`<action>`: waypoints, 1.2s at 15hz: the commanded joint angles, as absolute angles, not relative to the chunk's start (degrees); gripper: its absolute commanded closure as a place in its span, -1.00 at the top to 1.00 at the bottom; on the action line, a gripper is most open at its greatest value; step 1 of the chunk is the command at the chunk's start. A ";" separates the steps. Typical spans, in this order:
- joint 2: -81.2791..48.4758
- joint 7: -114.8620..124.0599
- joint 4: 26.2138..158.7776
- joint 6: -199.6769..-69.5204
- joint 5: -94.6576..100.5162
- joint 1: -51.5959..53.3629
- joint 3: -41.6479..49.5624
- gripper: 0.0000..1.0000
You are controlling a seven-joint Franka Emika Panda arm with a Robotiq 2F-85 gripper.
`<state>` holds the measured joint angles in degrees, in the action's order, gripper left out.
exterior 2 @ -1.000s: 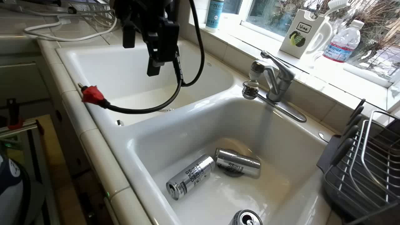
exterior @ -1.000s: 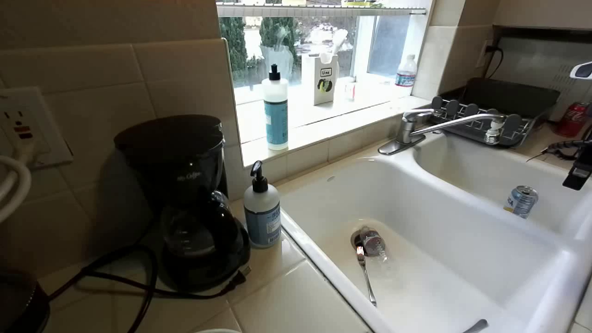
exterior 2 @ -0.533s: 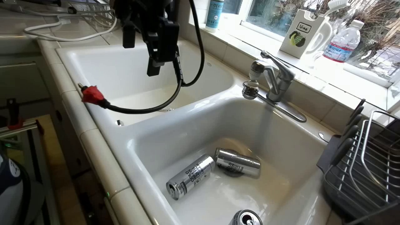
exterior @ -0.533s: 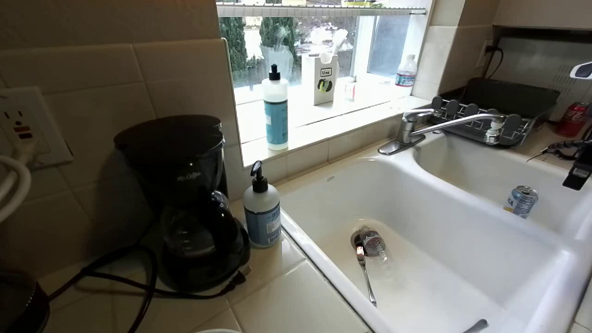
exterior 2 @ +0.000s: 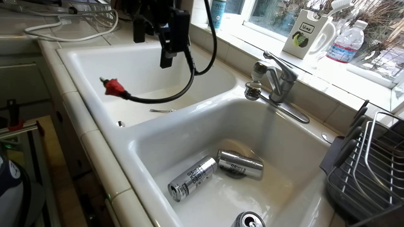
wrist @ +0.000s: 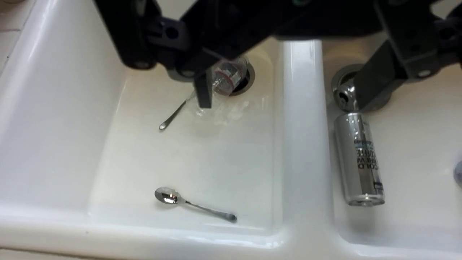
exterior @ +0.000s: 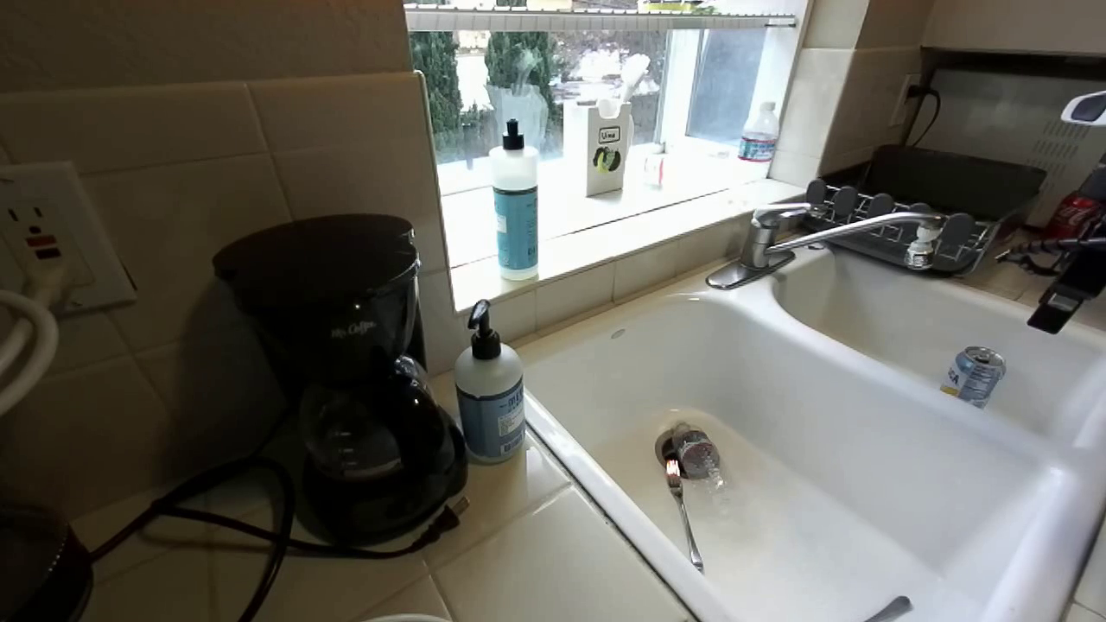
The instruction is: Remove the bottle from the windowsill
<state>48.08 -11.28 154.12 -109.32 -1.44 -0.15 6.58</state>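
Note:
The bottle (exterior: 516, 226) is tall and slim, with a teal-blue lower part, pale upper part and dark nozzle cap. It stands upright on the near end of the windowsill (exterior: 596, 246). In an exterior view it is cut by the top edge (exterior 2: 217, 14), at the far end of the windowsill (exterior 2: 252, 39). My gripper (exterior 2: 152, 47) hangs over the far sink basin, apart from the bottle. In the wrist view the gripper (wrist: 288, 86) has its fingers wide apart with nothing between them. One finger shows at an exterior view's right edge (exterior: 1056, 311). The wrist view does not show the bottle.
A white container (exterior: 607, 151) and water bottle (exterior: 759, 134) stand on the sill. A blue pump bottle (exterior: 491, 397) and coffee maker (exterior: 346, 371) stand beside the sink. The faucet (exterior 2: 281, 78) rises between the basins. A red-tipped cable (exterior 2: 114, 88) hangs from the arm. Cans (exterior 2: 193, 178) lie in a basin.
In the last half second my gripper has shifted right and slightly up in an exterior view, with its red-tipped cable. Its finger shows further into the other view. The bottle has not moved.

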 commanded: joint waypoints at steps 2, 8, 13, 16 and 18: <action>43.41 -17.89 147.00 -113.95 0.52 2.18 7.22 1.00; 29.06 -30.71 132.31 -123.02 -1.62 6.36 11.14 1.00; 25.50 -35.50 129.53 -125.41 -6.30 6.47 11.80 1.00; 22.47 -36.97 127.23 -125.50 -7.46 6.60 12.11 1.00; 22.51 -37.00 127.18 -125.50 -7.48 6.62 12.11 1.00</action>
<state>22.70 -36.41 127.31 -125.70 -6.66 8.36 13.61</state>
